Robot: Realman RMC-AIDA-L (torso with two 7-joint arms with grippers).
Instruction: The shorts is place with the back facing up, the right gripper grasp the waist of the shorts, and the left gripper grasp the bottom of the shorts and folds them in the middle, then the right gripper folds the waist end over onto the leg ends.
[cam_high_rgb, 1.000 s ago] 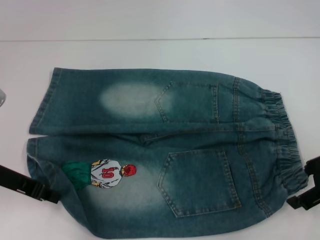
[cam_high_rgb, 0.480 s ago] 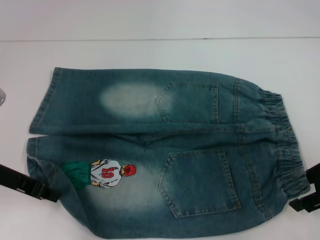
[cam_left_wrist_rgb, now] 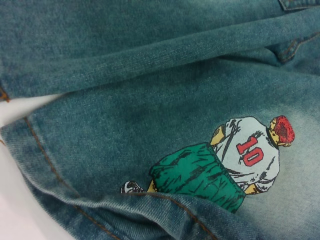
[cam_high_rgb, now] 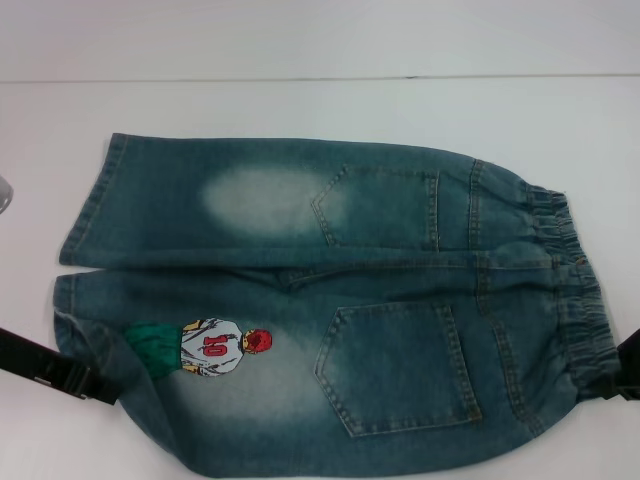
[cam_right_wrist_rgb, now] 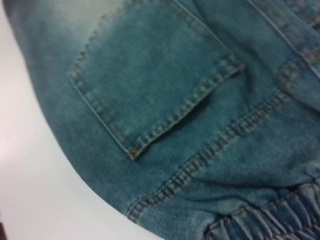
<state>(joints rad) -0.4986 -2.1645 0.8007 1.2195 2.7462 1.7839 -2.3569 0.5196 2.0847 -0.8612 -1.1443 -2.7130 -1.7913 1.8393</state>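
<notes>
The blue denim shorts (cam_high_rgb: 330,300) lie flat with the back pockets up. Their elastic waist (cam_high_rgb: 575,290) is at the right and the leg ends (cam_high_rgb: 85,260) at the left. A printed figure with the number 10 (cam_high_rgb: 215,347) marks the near leg. My left gripper (cam_high_rgb: 85,385) sits at the near leg's hem, low on the left. My right gripper (cam_high_rgb: 628,375) is at the near corner of the waist, mostly past the picture's right edge. The left wrist view shows the print (cam_left_wrist_rgb: 240,155) and the hem (cam_left_wrist_rgb: 45,165) close up. The right wrist view shows a back pocket (cam_right_wrist_rgb: 150,75) and the gathered waistband (cam_right_wrist_rgb: 280,215).
The shorts rest on a white table (cam_high_rgb: 300,40), whose far edge runs as a thin line behind them. A small greyish object (cam_high_rgb: 3,195) pokes in at the left edge. Bare table surface lies beyond the shorts.
My right gripper has slid toward the right edge and shows less. The near waist corner now stretches a little farther right. The left gripper has stayed put.
</notes>
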